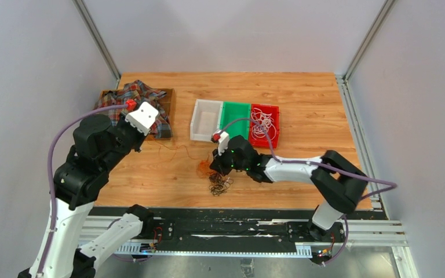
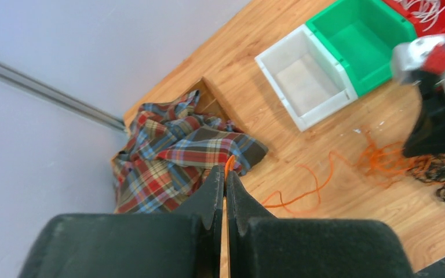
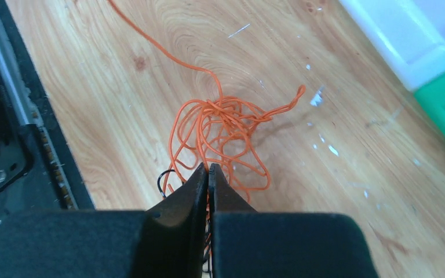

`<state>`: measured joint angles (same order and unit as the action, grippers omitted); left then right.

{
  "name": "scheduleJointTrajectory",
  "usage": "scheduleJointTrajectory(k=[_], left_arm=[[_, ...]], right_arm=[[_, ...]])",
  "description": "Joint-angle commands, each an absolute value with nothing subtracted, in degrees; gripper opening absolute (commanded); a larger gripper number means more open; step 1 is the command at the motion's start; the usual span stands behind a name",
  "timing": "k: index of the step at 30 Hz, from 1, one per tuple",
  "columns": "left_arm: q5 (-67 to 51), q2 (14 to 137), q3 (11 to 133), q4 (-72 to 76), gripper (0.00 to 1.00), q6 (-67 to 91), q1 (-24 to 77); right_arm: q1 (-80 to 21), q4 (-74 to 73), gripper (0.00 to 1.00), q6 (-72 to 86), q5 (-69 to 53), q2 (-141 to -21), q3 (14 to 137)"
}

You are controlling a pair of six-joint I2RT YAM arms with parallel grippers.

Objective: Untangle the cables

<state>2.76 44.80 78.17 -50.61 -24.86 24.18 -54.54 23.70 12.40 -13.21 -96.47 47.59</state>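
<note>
**Orange cable gripped by both arms**

Orange wire shows in the seam of the right fingers (image 3: 204, 174). They are pressed together, tips down in the loose knot of the orange cable (image 3: 220, 124). A small black loop peeks out just beside one finger. The left fingers (image 2: 219, 176) are closed as well, with a thin strand of the same orange cable pinched between them above the plaid cloth (image 2: 174, 145).

From the knot, one orange strand runs in slack curves across the wood toward the left arm. The dark cable (image 1: 220, 184) is a curly black-brown clump touching the knot on its near side. The white cables (image 1: 263, 120) lie apart from these, heaped in the red bin (image 1: 265, 107).

The tangle sits near the front edge of the bench (image 1: 301, 92), just ahead of the black rail (image 1: 226, 226). Bare wood separates it from the row of bins, where the white bin (image 1: 198, 124) and green bin (image 1: 236, 116) stand side by side with the red one. More bare wood stretches to the right and back, up to the grey walls. The cloth fills the far left corner.
</note>
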Motion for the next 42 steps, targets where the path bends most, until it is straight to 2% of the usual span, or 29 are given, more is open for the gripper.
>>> scheduleJointTrajectory(k=[1, 7, 13, 27, 33, 37, 42], left_arm=[[8.02, 43.38, 79.47, -51.66, 0.00, -29.33, 24.08], [11.75, 40.42, 76.69, -50.79, 0.00, -33.14, 24.15], [17.84, 38.67, 77.48, -50.47, 0.00, -38.67, 24.09], [26.79, 36.20, 80.58, -43.62, 0.01, -44.34, 24.09], [19.63, 36.25, 75.44, -47.79, 0.00, -37.27, 24.09], [9.44, 34.62, 67.78, -50.53, 0.00, -34.04, 24.10], [7.82, 34.27, 61.06, -51.22, 0.00, -33.94, 24.13]], right_arm=[[-51.72, 24.43, 0.01, 16.99, -9.59, -86.72, 42.30], [-46.96, 21.00, 0.01, 20.64, -6.32, -72.27, 33.77], [-42.97, 6.91, 0.01, 22.16, 1.16, -61.45, 31.10], [-34.67, -22.44, 0.01, 29.96, 15.11, -52.91, 34.74], [-34.24, -22.49, 0.01, 27.38, 14.62, -51.18, 40.65], [-34.26, -19.16, 0.01, 27.15, 10.51, -49.60, 43.47], [-34.25, -16.83, 0.01, 27.50, 6.38, -47.75, 45.81]])
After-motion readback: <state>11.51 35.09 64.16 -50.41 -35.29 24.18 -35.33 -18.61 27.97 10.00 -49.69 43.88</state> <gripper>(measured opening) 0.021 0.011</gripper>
